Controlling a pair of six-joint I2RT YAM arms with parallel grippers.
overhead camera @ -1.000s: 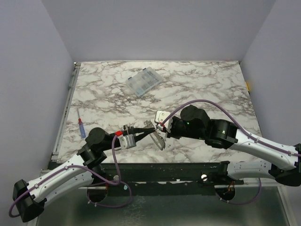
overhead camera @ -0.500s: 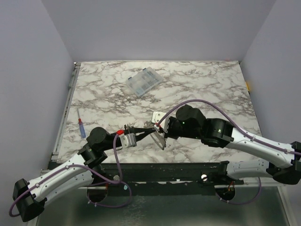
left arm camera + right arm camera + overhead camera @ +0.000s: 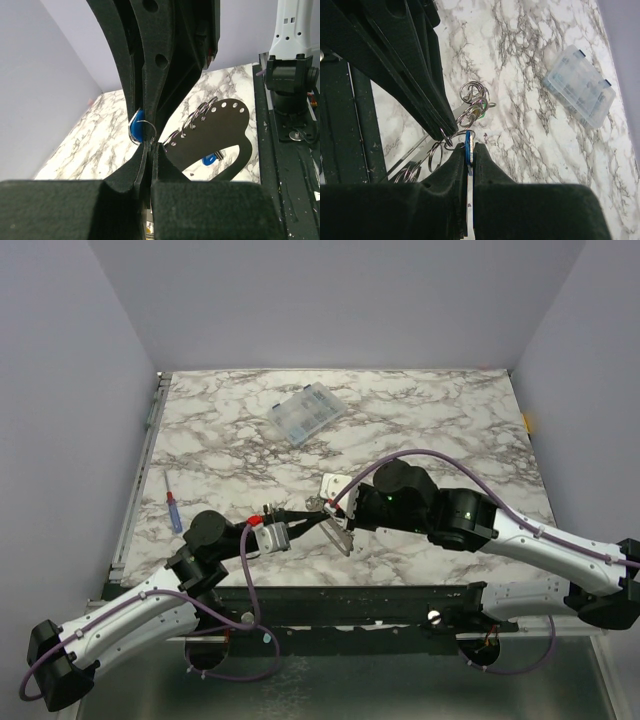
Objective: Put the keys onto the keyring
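Near the middle of the front edge of the table (image 3: 460,430), the left gripper (image 3: 151,148) clamps the keyring (image 3: 212,132) by its rim to steady it, while the right gripper (image 3: 469,151), jaws together on a blue key (image 3: 135,129), brings it up for threading.

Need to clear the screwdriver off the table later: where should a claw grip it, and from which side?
Take the screwdriver around the middle of its length, coming straight down from above. It lies flat on the marble table, long axis running near-to-far close to the left edge, so closing across its narrow width probably holds best.
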